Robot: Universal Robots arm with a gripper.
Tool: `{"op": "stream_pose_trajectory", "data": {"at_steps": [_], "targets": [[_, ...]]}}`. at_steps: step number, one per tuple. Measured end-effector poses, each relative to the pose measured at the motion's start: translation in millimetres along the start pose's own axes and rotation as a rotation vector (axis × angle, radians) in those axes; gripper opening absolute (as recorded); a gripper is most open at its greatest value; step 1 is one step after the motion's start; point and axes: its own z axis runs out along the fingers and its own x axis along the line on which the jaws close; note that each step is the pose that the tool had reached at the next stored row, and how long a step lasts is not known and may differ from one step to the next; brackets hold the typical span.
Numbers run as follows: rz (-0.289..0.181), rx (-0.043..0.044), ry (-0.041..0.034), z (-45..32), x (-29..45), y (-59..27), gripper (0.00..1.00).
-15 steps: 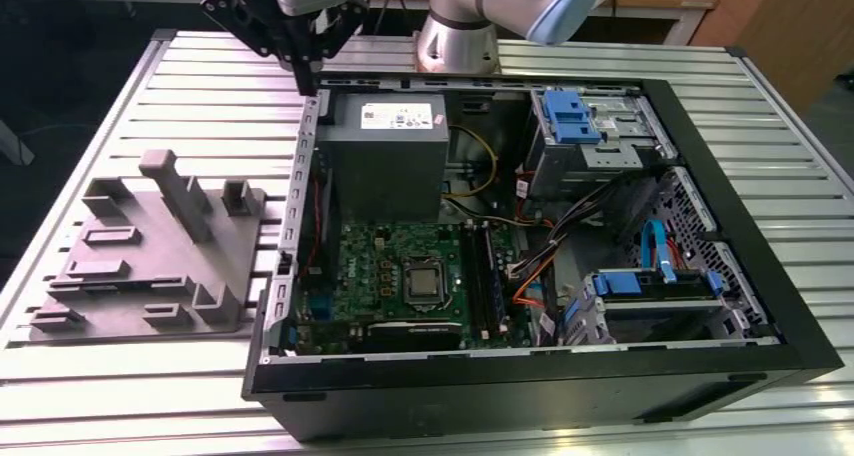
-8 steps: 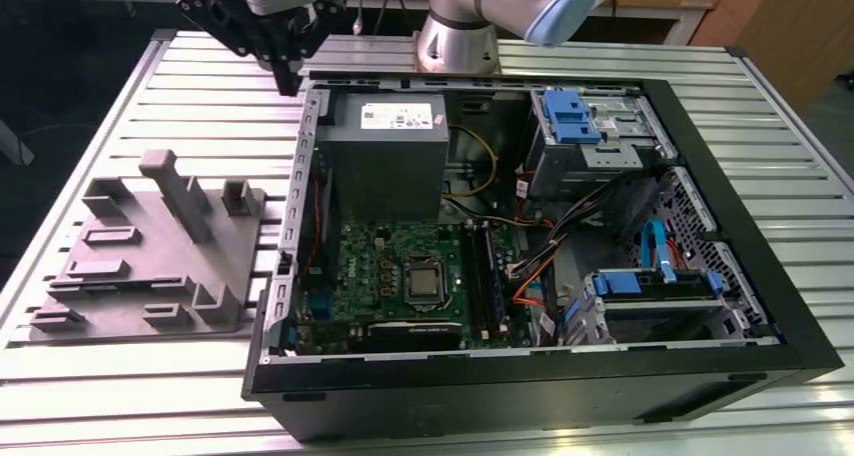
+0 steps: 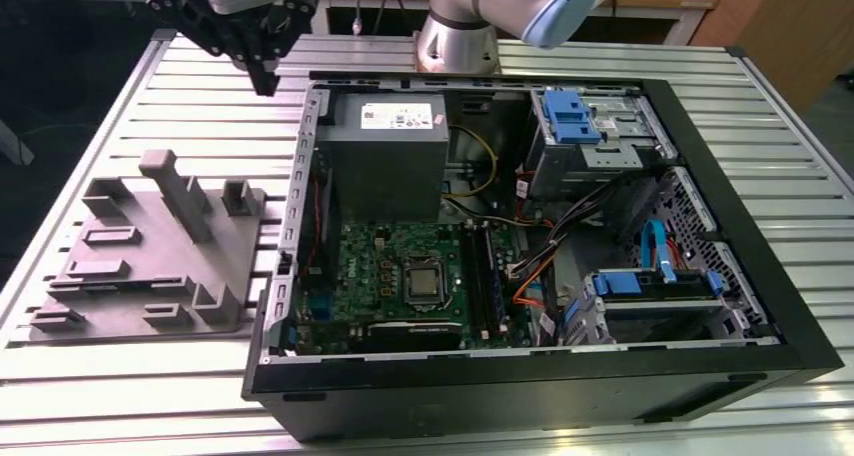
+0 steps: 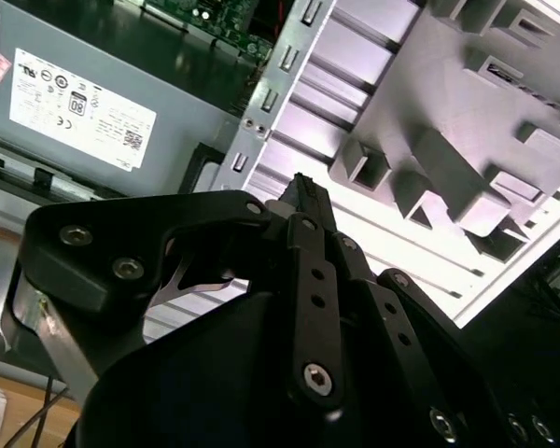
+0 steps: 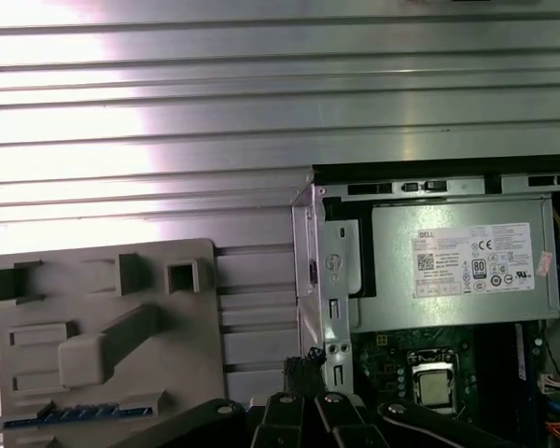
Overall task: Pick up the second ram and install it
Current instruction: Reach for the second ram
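— While the gripper point(image 3: 267, 79) hangs above the slatted table point(image 3: 120, 106), just outside the corner of the computer case point(image 3: 534, 376) that is nearest to the power supply point(image 3: 387, 141), where is the second ram point(image 5: 75, 413)?

— It lies in the grey fixture tray point(image 5: 196, 280), in a slot beyond the raised blocks point(image 5: 103, 350), well apart from the gripper. The fingers point(image 4: 308, 243) are together, with nothing between them.

— How should the pick-up be done well?

— In my judgement, the fingers must open before they go down. They should then close on the two flat faces near the middle of the strip, so it does not tip, and lift it straight out of the slot (no twisting, because the strip is thin).

— And which way does it point?

— Its long axis follows the slats of the table: one end points toward the case wall, the other away from it. The long slots point(image 3: 478, 276) on the motherboard point(image 3: 387, 266) seem to run across the slats, so I estimate about a quarter turn between the two directions. I cannot tell which edge of the ram is up.
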Motion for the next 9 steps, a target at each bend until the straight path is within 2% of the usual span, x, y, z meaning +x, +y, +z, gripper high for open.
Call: {"op": "stream_pose_trajectory", "data": {"at_steps": [9], "targets": [[0.0,-0.0005,-0.0065,-1.2,23.6,-1.8,0.1]]}}
